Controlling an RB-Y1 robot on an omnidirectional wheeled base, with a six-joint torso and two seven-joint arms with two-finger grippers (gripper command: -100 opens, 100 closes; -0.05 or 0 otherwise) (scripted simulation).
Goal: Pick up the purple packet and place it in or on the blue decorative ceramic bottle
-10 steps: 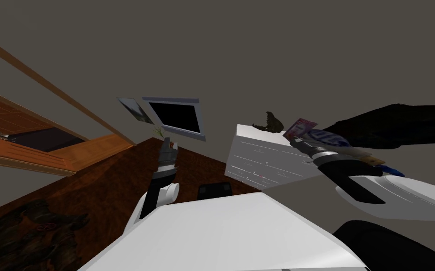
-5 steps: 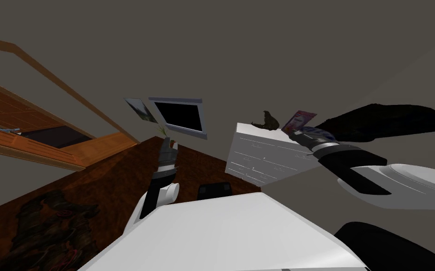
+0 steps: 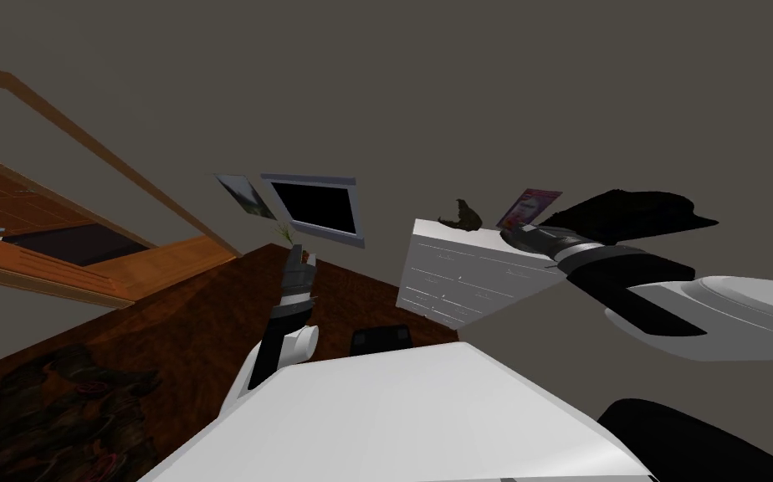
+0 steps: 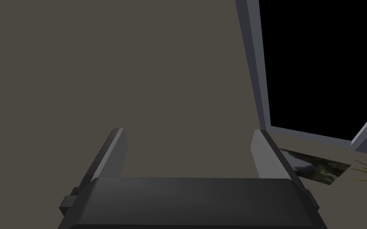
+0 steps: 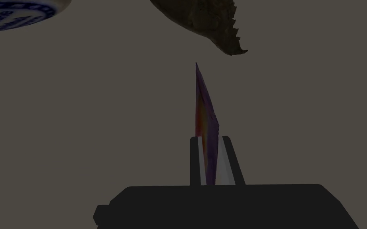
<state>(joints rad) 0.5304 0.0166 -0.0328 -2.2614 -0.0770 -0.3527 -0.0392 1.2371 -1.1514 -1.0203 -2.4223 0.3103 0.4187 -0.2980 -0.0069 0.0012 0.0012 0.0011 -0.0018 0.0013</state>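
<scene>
My right gripper (image 3: 520, 233) is shut on the purple packet (image 3: 530, 206), holding it upright above the far right end of the white dresser (image 3: 460, 280). In the right wrist view the packet (image 5: 205, 115) stands edge-on between the closed fingers (image 5: 195, 159) of the right gripper (image 5: 209, 139). A blue-and-white patterned ceramic piece (image 5: 14, 12) sits off to one side of the packet, apart from it. My left gripper (image 3: 300, 258) hangs open over the wooden floor, and the left gripper (image 4: 188, 131) has nothing between its fingers.
A dark brown ragged object (image 3: 461, 216) lies on the dresser top beside the packet, and the same brown object (image 5: 208, 24) is beyond the packet's tip in the wrist view. A black area (image 3: 627, 213) spreads behind my right arm. A window (image 3: 318, 207) and wooden stair rail (image 3: 84, 268) are to the left.
My right arm has carried the packet up and farther over the dresser's end. The blue-and-white ceramic seen under the packet earlier is now hidden behind my arm. The left arm stayed put.
</scene>
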